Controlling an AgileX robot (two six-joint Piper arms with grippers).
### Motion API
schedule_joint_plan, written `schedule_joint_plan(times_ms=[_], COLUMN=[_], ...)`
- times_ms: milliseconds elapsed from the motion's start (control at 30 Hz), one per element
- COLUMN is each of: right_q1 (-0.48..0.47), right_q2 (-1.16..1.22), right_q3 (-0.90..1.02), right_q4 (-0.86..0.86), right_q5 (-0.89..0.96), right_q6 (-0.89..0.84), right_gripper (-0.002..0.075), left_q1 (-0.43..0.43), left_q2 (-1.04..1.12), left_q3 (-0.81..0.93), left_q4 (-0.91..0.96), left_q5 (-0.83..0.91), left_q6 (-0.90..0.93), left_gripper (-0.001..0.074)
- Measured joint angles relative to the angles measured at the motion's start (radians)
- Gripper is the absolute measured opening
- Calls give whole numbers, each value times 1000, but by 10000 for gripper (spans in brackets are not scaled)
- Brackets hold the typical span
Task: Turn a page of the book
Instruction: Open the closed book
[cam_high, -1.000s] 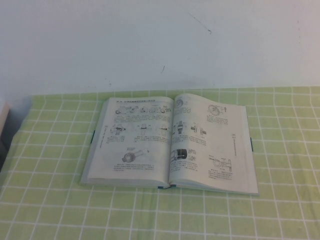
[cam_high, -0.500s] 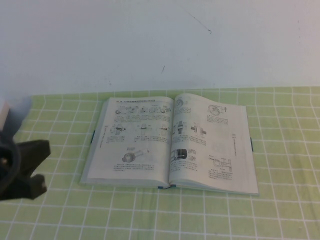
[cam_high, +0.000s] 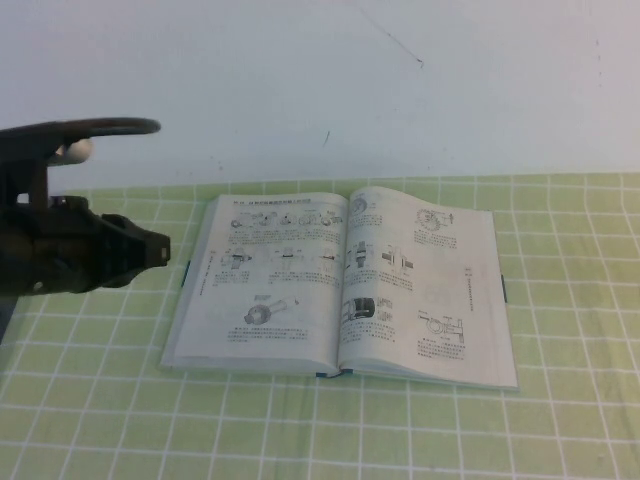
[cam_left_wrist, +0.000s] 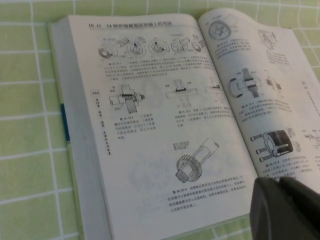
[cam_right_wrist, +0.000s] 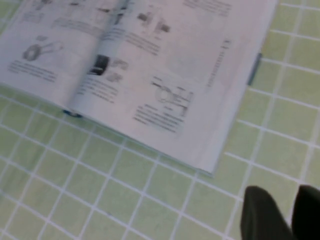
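The book (cam_high: 340, 285) lies open on the desk (cam_high: 560, 420). The left pincer (cam_high: 150, 250) hovers beside it and the right pincer (cam_right_wrist: 280, 212) near its corner; the left is clenched, the right partly open.

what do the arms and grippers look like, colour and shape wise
The left arm is matte black and blocky, with a thin black cable arching over it and a small pale rounded part beneath that cable. The left gripper shows as a dark, rounded, smooth tip. The right gripper shows two dark, blunt, rounded fingers. No markings are visible.
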Motion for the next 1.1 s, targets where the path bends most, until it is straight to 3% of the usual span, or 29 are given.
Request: schedule_joint_plan(times_ms=[200,533,767,1100], right_q1=[88,253,259,259], right_q2=[231,588,767,944], right_q3=[-168,-458,-599,-674], right_q4=[120,9,-149,-162], right_q5=[88,90,92,98], right_q6=[-118,-37,106,175], right_gripper=[281,302,321,356], left_q1=[-38,-153,-155,-155], left_q2=[190,369,437,564], left_q3=[-78,-228,-303,-305], left_q4=[-26,148,274,282], left_q5=[11,-32,-46,-52], left_q6=[15,-74,-183,-242], left_gripper=[-4,-4,-4,-4])
